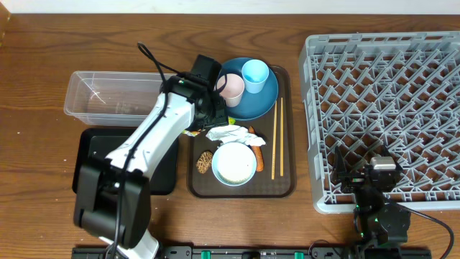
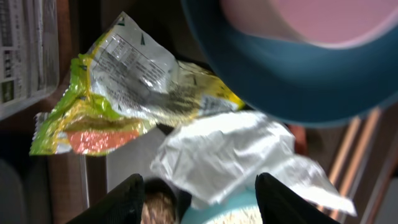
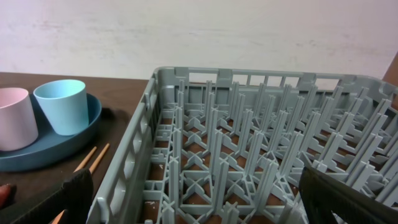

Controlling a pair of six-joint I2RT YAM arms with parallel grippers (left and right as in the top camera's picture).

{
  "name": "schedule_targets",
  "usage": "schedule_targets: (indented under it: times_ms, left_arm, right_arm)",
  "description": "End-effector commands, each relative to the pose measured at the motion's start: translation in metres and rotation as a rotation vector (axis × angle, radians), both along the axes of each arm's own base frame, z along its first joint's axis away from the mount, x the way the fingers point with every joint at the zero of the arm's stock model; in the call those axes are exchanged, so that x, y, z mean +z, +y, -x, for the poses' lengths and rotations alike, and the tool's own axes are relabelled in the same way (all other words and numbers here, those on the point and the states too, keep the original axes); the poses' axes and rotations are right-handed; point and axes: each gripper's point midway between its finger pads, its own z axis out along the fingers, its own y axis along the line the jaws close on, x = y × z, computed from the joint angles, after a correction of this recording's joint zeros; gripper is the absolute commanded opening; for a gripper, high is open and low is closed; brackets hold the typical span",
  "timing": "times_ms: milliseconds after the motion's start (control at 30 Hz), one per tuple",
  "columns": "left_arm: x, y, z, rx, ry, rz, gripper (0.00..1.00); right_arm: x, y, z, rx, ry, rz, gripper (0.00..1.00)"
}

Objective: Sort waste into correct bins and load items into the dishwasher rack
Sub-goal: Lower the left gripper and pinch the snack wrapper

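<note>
Left gripper (image 2: 200,198) is hanging over the brown tray (image 1: 284,185), jaws standing half spread either side of the white paper (image 2: 224,152); can't tell if they're touching it. Yellow-green wrapper (image 2: 118,102) is lying just beside it, near the blue plate (image 2: 298,93). Right gripper (image 3: 205,202) is sitting fully spread, holding nothing, at the near edge of the rack (image 3: 249,124).

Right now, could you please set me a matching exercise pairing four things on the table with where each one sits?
Things:
1. light-blue cup
2. chopsticks
3. light-blue bowl
4. clear tub

Places:
A. robot-side end of the brown tray
B. on the table, beside the black tray
C. on the dark-blue plate
D. along the tray edge nearest the dishwasher rack

Pairs: 1-C, 2-D, 3-A, 4-B
</note>
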Motion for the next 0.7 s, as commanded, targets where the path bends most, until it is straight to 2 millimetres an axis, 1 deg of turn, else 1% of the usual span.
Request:
schedule_targets:
  times_ms: [0,167,367,467,667]
  left_arm:
    - [-0.016,0.005,-0.004,0.046,0.018,-0.036,0.58]
    - [-0.03,0.006,-0.009,0.06,0.03,-0.05,0.59]
    - [-0.05,0.004,-0.016,0.117,0.046,-0.048,0.59]
    - [-0.06,0.008,-0.018,0.168,0.056,-0.075,0.59]
    - [-0.065,0.011,-0.021,0.184,0.05,-0.092,0.59]
  right_arm:
    - [-0.001,-0.001,0.0,-0.002,0.002,0.008,0.99]
    - [-0.001,-0.001,0.0,-0.002,0.002,0.008,0.99]
    - [-0.001,-0.001,0.0,-0.002,0.002,0.008,0.99]
    - [-0.001,-0.001,0.0,-0.002,0.002,0.008,0.99]
    - [-0.001,-0.001,0.0,-0.002,0.002,0.008,0.99]
